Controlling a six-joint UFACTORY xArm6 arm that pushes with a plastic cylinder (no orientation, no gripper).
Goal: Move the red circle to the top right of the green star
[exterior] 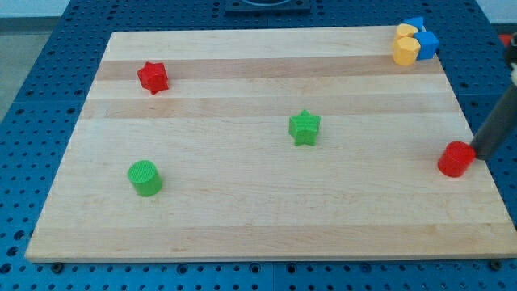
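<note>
The red circle (456, 158) lies near the board's right edge, below and far to the right of the green star (304, 127), which sits near the middle of the board. My rod comes in from the view's right edge, and my tip (477, 155) rests right against the red circle's right side.
A red star (153, 77) sits at the upper left. A green circle (145, 178) sits at the lower left. In the top right corner, yellow blocks (405, 47) and blue blocks (424, 40) are clustered together. The wooden board (258, 226) lies on a blue perforated table.
</note>
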